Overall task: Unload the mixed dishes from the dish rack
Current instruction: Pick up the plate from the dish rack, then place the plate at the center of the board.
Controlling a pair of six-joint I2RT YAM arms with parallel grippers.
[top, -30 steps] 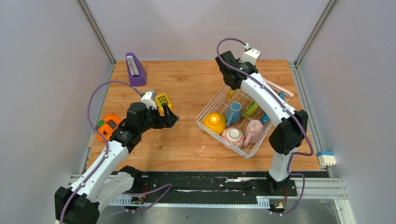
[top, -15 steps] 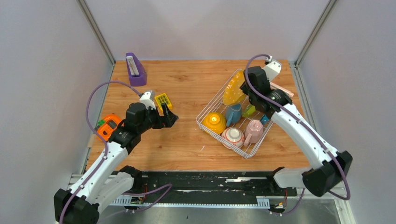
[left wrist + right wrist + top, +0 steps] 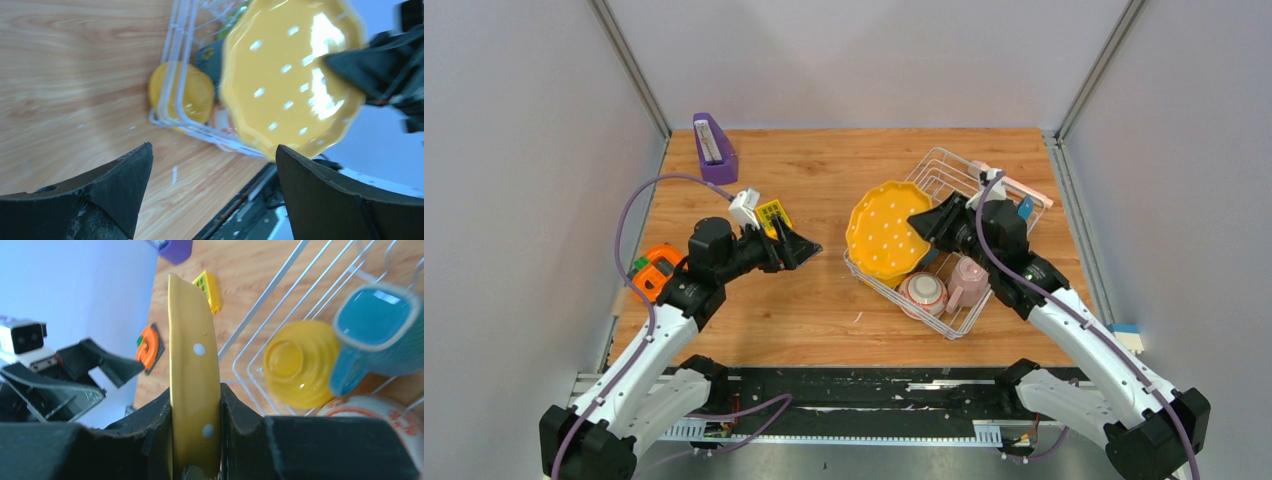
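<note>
My right jaws pinch the rim of the yellow plate (image 3: 886,232), held on edge over the left corner of the dish rack (image 3: 948,160), near the surface's middle. From above the plate hides the yellow-orange bowl (image 3: 295,362) and most of the blue mug (image 3: 372,335). The pink mug (image 3: 969,280) and red-rimmed cup (image 3: 923,292) show. My left jaws hang spread beside the yellow grid block (image 3: 773,212).

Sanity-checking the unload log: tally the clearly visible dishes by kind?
Plates: 1 (yellow plate, in right claw)
Mugs: 2 (blue mug, pink mug)
Bowls: 1 (yellow bowl)
Cups: 1 (red-rimmed cup)
Total: 5; more may be hidden.
</note>
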